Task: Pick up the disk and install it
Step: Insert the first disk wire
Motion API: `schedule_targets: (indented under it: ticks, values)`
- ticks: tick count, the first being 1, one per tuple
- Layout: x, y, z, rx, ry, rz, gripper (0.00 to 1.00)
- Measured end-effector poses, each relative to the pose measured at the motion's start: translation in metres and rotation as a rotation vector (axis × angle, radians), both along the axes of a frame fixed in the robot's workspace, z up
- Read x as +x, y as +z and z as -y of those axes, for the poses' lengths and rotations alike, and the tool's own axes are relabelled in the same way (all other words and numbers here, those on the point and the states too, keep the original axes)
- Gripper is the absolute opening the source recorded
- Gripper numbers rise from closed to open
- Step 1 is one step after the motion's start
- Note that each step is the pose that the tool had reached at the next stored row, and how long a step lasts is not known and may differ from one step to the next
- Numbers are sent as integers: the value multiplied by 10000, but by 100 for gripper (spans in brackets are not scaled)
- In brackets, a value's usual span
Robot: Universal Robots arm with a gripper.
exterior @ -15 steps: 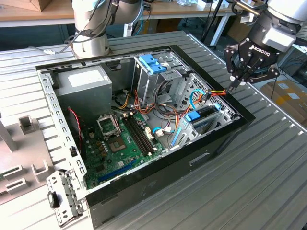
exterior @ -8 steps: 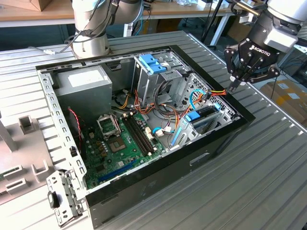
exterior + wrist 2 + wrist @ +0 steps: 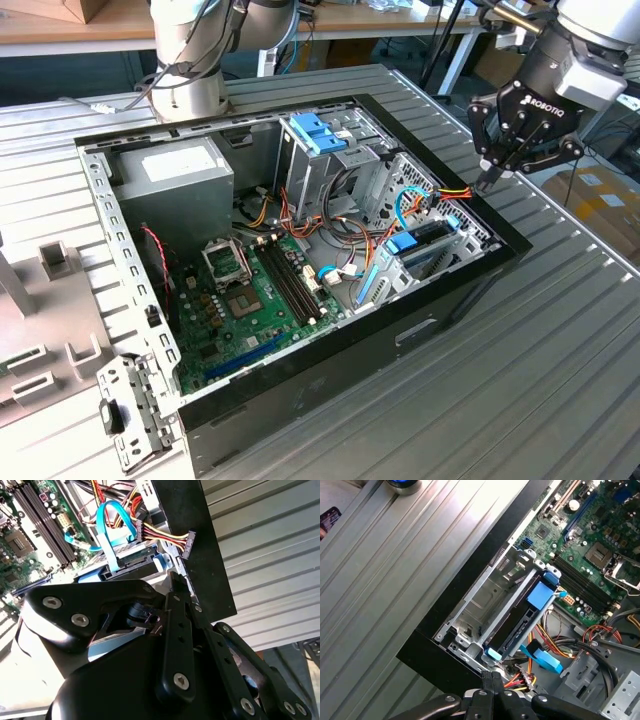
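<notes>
Ribbed metal table (image 3: 560, 350) holds an open computer case (image 3: 330, 385); jaws closed, empty, over its rim.

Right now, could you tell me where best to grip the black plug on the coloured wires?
Probably the black plug itself, across its flat sides, from the open top of the case: the wires trail inward, leaving its body exposed.

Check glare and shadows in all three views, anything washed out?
Exterior view: even light, soft sheen on the ribbed table. Second wrist view: table washed pale, gripper dark in front. First wrist view: table bright, motherboard evenly lit.
</notes>
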State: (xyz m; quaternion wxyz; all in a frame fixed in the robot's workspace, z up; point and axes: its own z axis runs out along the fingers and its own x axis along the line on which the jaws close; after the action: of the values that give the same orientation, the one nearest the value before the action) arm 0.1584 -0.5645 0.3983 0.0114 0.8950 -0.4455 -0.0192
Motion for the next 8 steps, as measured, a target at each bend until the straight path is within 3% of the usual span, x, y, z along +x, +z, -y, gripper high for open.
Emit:
schedule_targets:
  ticks: [8]
  values:
    - [0,0,0,-1,470,0,11]
